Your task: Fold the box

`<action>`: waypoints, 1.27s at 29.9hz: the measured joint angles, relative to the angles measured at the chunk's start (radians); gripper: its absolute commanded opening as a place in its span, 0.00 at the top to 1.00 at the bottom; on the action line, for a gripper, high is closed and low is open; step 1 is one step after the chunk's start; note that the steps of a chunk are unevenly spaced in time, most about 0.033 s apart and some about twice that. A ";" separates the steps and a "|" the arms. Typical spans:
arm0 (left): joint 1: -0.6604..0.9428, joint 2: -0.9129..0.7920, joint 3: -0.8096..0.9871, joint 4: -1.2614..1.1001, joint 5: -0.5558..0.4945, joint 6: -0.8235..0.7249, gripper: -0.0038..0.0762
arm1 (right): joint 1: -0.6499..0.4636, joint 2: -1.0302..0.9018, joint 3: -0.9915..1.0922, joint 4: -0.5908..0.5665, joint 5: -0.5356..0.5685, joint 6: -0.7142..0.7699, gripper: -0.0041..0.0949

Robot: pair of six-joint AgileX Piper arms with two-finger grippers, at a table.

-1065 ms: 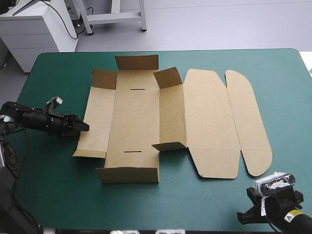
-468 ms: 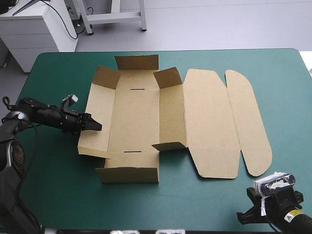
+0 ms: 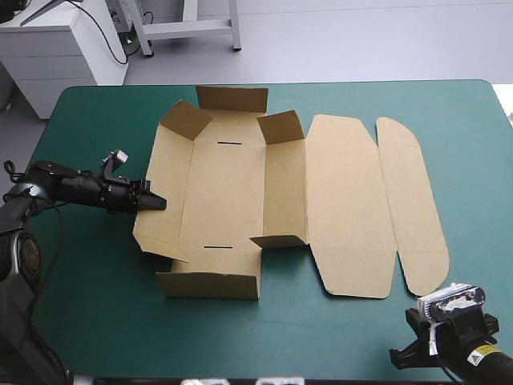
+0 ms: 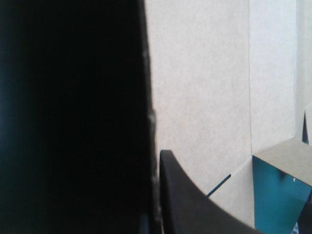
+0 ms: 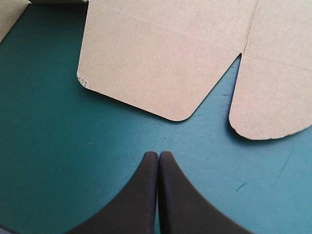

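The box (image 3: 240,192), a cut sheet of brown board, lies mid-table on the teal-green cover (image 3: 88,305) with its small flaps raised. The left gripper (image 3: 159,201) clenches the box's tilted-up left wall, and this wall hides one black finger in the wrist view. The right gripper (image 5: 158,155) is pressed closed over bare cover, near the rounded lid.

Robotics lab: teal-green work table (image 3: 96,305), white cabinet (image 3: 56,60) behind
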 measured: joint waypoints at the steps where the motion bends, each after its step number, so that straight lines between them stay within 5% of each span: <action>1: 0.000 0.000 0.000 -0.026 -0.001 0.010 0.96 | 0.000 0.000 0.000 0.000 0.000 0.000 0.97; 11: -0.059 -0.006 -0.098 -0.014 -0.005 0.014 0.96 | 0.000 0.000 0.000 0.000 0.000 0.000 0.97; 30: -0.478 -0.085 -0.667 0.493 0.052 -0.065 0.96 | 0.000 0.000 0.000 0.000 0.022 0.000 0.97; 38: -0.683 -0.085 -0.750 0.749 0.008 0.035 0.96 | 0.000 0.000 0.000 -0.001 0.022 0.000 0.97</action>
